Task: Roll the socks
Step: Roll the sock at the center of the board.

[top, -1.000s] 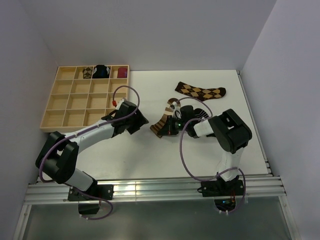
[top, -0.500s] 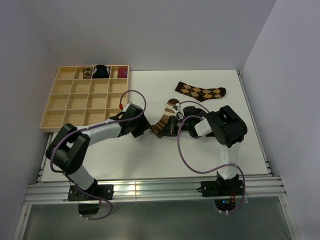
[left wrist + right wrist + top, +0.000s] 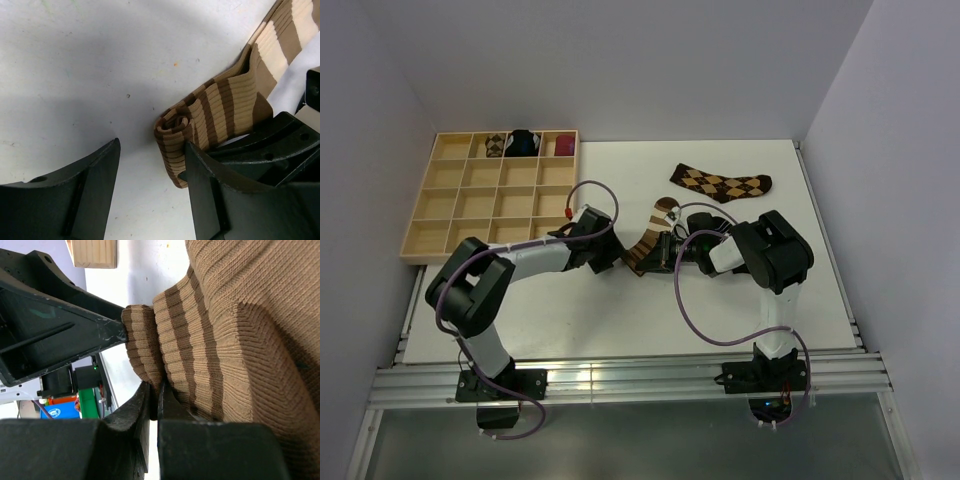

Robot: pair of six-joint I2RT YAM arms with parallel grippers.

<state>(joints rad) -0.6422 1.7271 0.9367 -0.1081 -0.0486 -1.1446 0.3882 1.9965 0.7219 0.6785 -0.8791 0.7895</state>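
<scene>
The long brown-and-cream striped sock (image 3: 648, 236) lies mid-table, its near end curled into a small roll (image 3: 176, 135). My right gripper (image 3: 156, 390) is shut on that rolled end, pinching a fold of the fabric (image 3: 200, 340). My left gripper (image 3: 150, 185) is open beside the roll; its right finger (image 3: 210, 185) touches the roll, its left finger (image 3: 85, 195) stands apart over bare table. The argyle sock (image 3: 720, 183) lies flat at the back right. The black sock with white stripes (image 3: 718, 228) is mostly hidden behind the right arm.
A wooden compartment tray (image 3: 450, 230) sits at the back left, with an argyle bundle (image 3: 495, 146), a black-and-blue bundle (image 3: 524, 142) and a maroon bundle (image 3: 563, 146) in its back row. The table's right edge rail (image 3: 830, 260) runs near the right arm.
My left gripper has moved down and slightly sideways and come up against the striped sock's rolled end. My right gripper has shifted slightly and still holds the sock.
</scene>
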